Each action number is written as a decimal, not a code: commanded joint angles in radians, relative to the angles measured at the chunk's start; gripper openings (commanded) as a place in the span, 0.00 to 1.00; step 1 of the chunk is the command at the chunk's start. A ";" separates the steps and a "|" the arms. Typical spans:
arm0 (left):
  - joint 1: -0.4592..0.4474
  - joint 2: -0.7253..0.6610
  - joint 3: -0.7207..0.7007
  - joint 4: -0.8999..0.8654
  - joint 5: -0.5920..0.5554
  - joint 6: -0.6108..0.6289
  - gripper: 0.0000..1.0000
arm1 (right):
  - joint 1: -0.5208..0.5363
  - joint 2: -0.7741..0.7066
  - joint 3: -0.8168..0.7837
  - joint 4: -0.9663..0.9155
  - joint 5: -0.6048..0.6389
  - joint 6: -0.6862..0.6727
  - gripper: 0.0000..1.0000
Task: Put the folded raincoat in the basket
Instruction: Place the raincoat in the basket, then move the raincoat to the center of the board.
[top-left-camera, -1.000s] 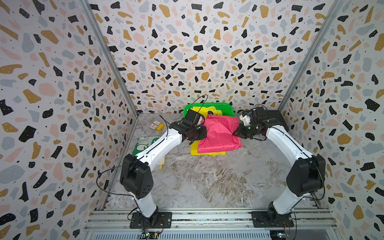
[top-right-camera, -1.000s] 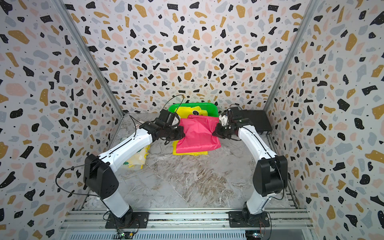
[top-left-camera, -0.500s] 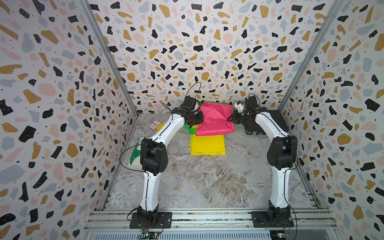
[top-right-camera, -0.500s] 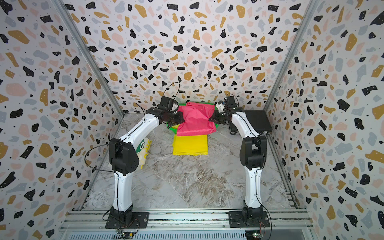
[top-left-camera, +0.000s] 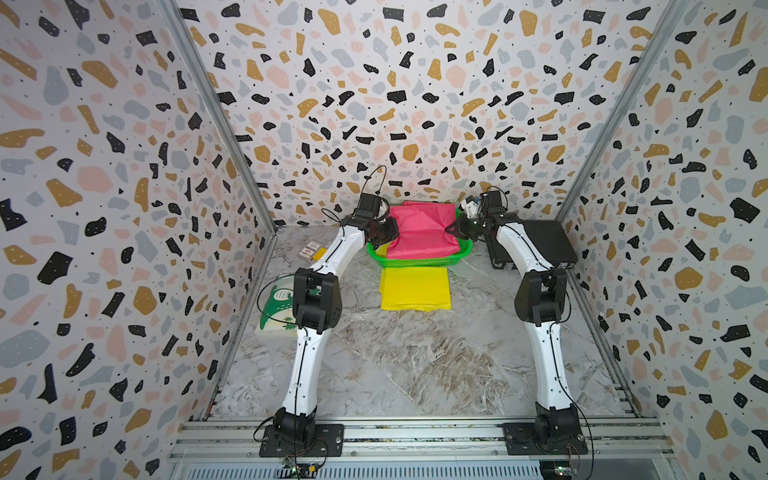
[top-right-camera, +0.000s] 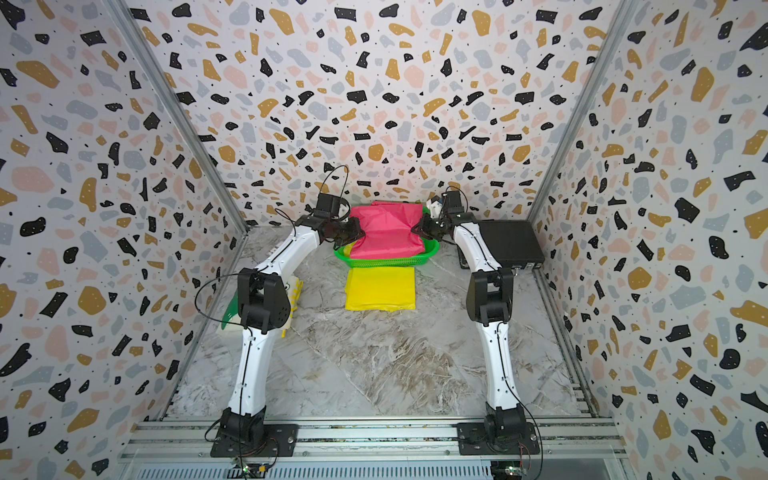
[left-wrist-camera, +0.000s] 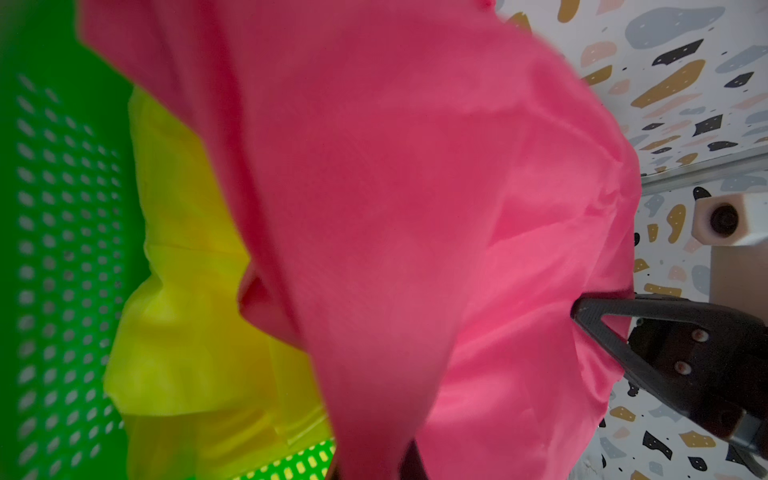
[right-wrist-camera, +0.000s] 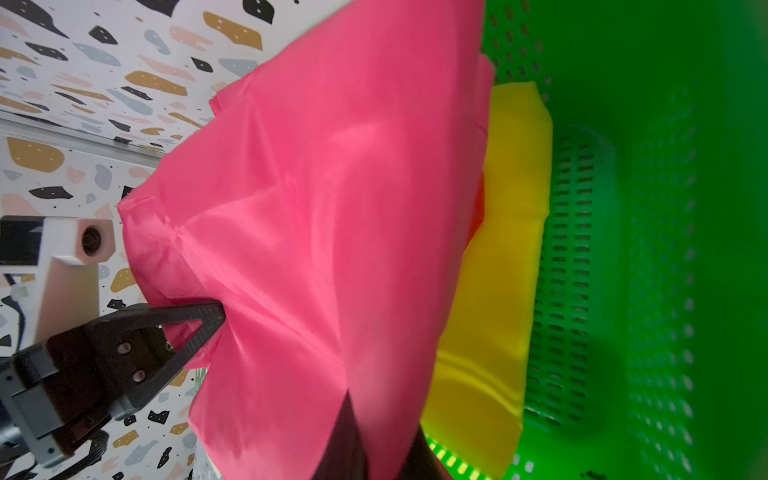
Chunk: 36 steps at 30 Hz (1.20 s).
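Observation:
The pink folded raincoat (top-left-camera: 422, 232) (top-right-camera: 388, 230) hangs stretched between my two grippers, right over the green mesh basket (top-left-camera: 419, 262) (top-right-camera: 386, 262) at the back wall. My left gripper (top-left-camera: 392, 235) is shut on its left edge and my right gripper (top-left-camera: 451, 230) is shut on its right edge. In the left wrist view the pink cloth (left-wrist-camera: 415, 208) covers my own jaws, with a yellow raincoat (left-wrist-camera: 187, 311) lying inside the basket (left-wrist-camera: 62, 249) below it. The right wrist view shows the same pink cloth (right-wrist-camera: 332, 208) above the basket (right-wrist-camera: 665, 249).
A second yellow folded raincoat (top-left-camera: 415, 289) lies flat on the marble table just in front of the basket. A flat black briefcase (top-left-camera: 544, 243) sits at the back right. A green and white bag (top-left-camera: 278, 307) and small cards (top-left-camera: 309, 251) lie along the left wall.
Both arms have carried the pink raincoat from above the yellow one on the table back over the basket. The yellow raincoat on the table is now uncovered.

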 joint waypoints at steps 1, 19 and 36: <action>0.029 0.035 0.076 0.059 -0.013 -0.017 0.00 | -0.023 -0.007 0.047 0.045 0.047 0.020 0.00; 0.061 0.085 0.115 0.052 -0.042 0.018 0.55 | -0.036 0.049 0.049 0.105 0.038 0.023 0.51; 0.059 -0.214 -0.121 0.123 0.019 0.021 1.00 | -0.032 -0.203 -0.071 -0.035 0.040 -0.073 0.38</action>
